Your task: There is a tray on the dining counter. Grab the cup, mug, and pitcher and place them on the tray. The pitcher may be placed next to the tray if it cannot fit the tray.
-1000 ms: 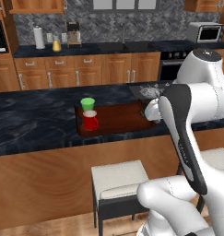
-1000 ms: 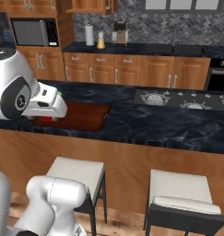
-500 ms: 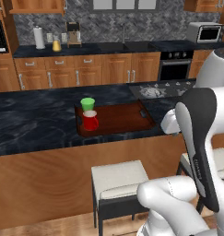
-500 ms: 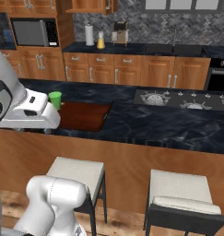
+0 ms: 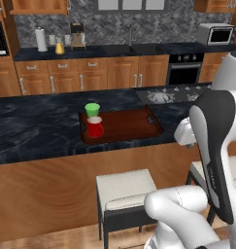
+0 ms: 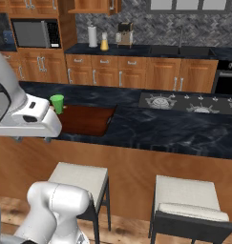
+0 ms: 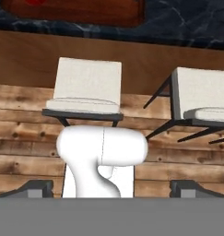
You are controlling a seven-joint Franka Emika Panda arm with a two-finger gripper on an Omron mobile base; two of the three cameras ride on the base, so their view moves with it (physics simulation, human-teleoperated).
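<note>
Arm has been pulled back off the tray (image 5: 124,124); cup (image 5: 92,109) and mug (image 5: 95,127) are seated at its left end. Pitcher (image 5: 59,47), upper left on the back table, is judged next. Gripper (image 7: 112,186) is spread, nothing held.

Two white-cushioned stools (image 7: 88,85) (image 7: 203,94) stand on the wood floor (image 7: 21,138).

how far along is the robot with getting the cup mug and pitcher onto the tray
Done: the green cup and red mug stand on the tray on the dining counter. In hand: nothing visible. Left: the pitcher, on the back counter beside the paper-towel roll.
</note>
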